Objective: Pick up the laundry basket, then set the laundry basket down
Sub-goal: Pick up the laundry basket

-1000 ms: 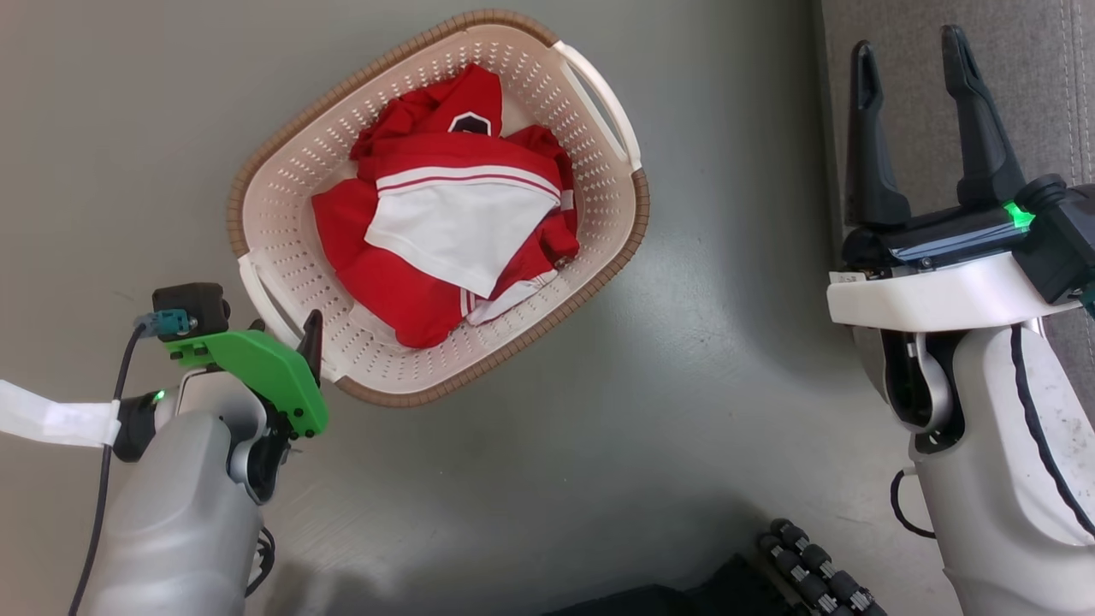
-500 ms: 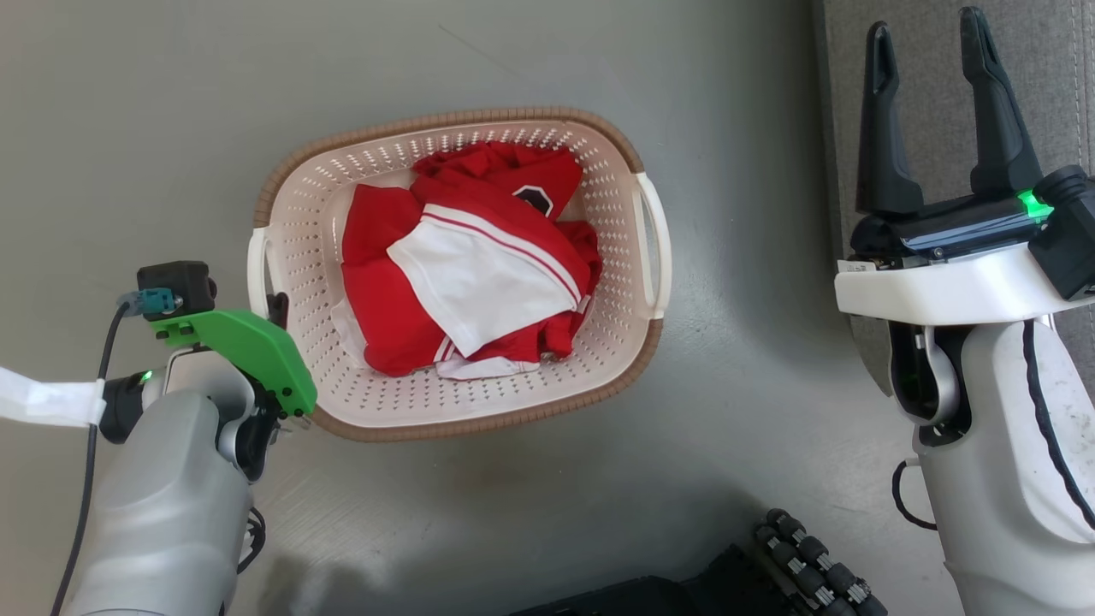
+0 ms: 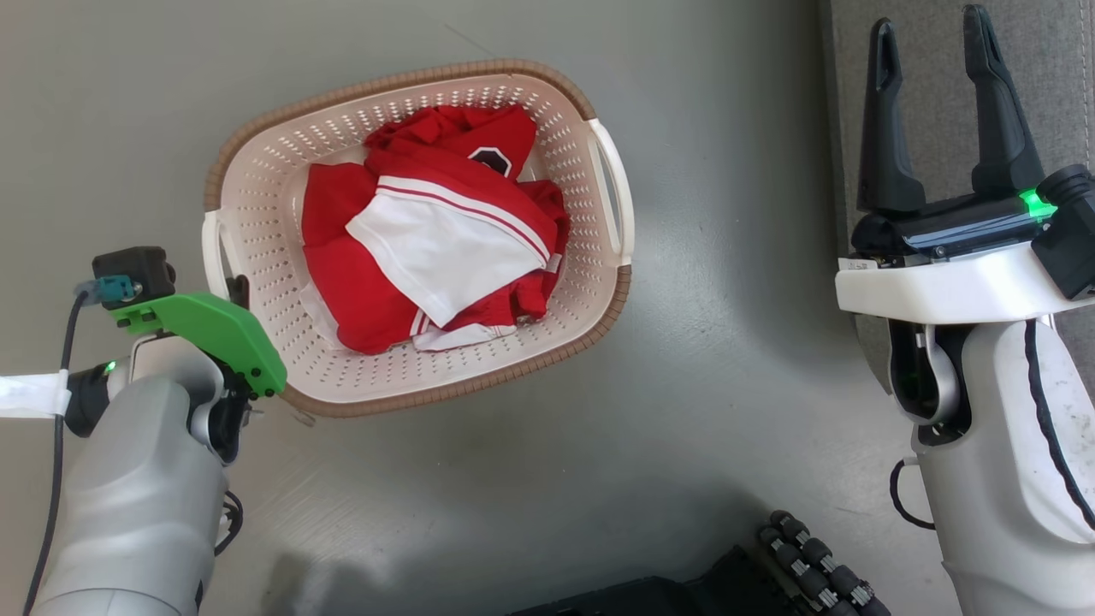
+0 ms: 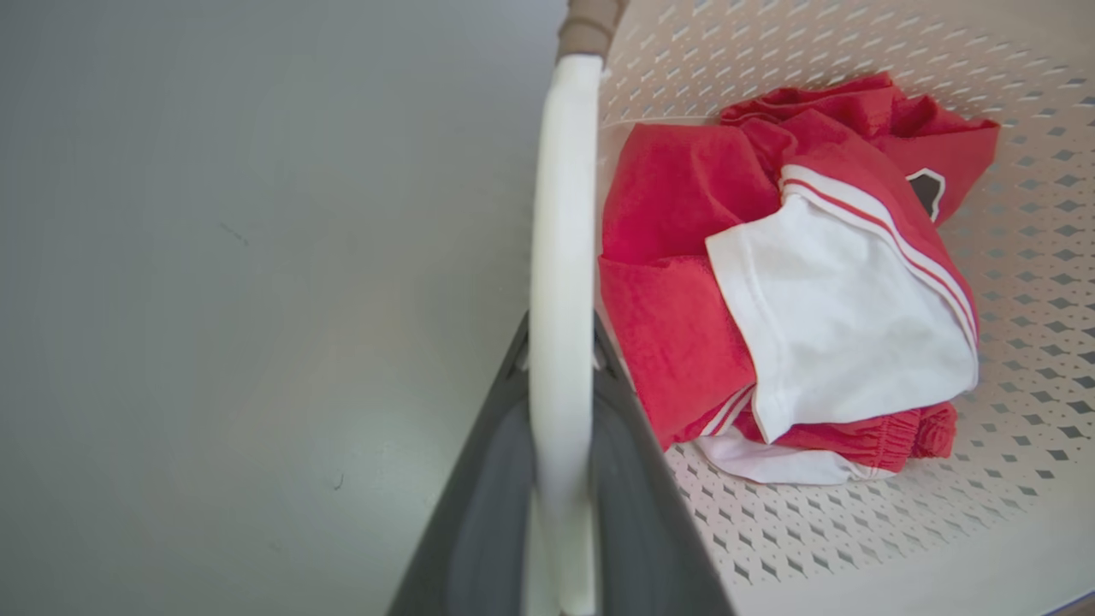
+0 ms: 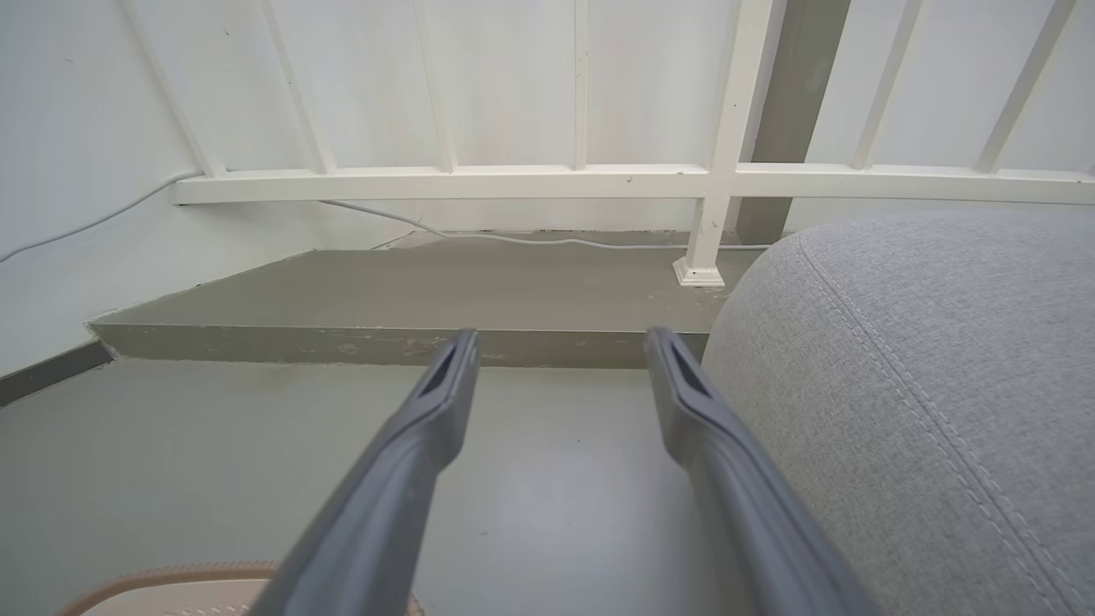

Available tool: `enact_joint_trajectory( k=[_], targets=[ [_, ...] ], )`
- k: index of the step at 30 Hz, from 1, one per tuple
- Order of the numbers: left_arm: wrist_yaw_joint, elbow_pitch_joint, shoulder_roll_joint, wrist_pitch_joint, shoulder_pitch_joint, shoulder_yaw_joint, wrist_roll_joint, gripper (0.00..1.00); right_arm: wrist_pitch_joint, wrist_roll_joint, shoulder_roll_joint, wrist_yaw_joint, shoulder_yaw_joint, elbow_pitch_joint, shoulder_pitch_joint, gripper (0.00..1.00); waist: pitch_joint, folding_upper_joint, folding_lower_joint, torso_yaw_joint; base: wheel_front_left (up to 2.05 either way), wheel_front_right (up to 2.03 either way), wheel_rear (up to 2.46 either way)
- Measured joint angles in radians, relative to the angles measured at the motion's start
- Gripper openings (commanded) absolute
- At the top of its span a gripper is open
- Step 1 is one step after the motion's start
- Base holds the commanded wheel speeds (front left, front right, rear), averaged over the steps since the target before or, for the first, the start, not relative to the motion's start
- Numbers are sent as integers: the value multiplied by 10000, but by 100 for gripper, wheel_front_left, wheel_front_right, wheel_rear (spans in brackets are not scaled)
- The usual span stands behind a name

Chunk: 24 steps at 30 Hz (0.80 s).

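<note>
The laundry basket is cream-white and perforated with a brown rim, and sits left of centre in the head view over the grey floor. Red and white clothes lie inside it. My left gripper is shut on the basket's left white handle, which runs between the two dark fingers in the left wrist view, beside the basket wall. I cannot tell whether the basket touches the floor. My right gripper stands open and empty at the right, well apart from the basket; its wrist view shows a bit of basket rim at the bottom.
A grey sofa lies along the right edge, close beside the right gripper. Ahead of it are a low step and a white railing with a cable. The robot's wheeled base shows at the bottom.
The basket has turned from a slant to nearly level, then shifted left and up the view together with my left gripper, which stays on the handle. The right arm has barely moved.
</note>
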Motion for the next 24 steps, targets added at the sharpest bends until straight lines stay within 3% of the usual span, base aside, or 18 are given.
enact_joint_trajectory(
  k=[20,21,22,23,24],
  targets=[
    [-86,650,88,-422,-643,-274,31,0,0,-98,40,98,-38,-69,6,100,49,0,-1,3,0,0,0],
    [-86,708,88,-420,-682,-274,31,15,0,-98,52,98,-46,-71,6,100,56,0,-1,-1,0,0,0],
    [-86,738,82,-420,-706,-274,29,18,0,-98,56,98,-46,-71,6,100,58,0,-1,-2,0,0,0],
    [-86,765,82,-420,-742,-276,31,13,0,-98,61,98,-46,-73,6,100,58,0,-1,-2,0,0,0],
    [-86,773,82,-422,-779,-270,29,31,0,-98,63,98,-52,-73,6,100,58,0,-1,-1,0,0,0]
  ],
)
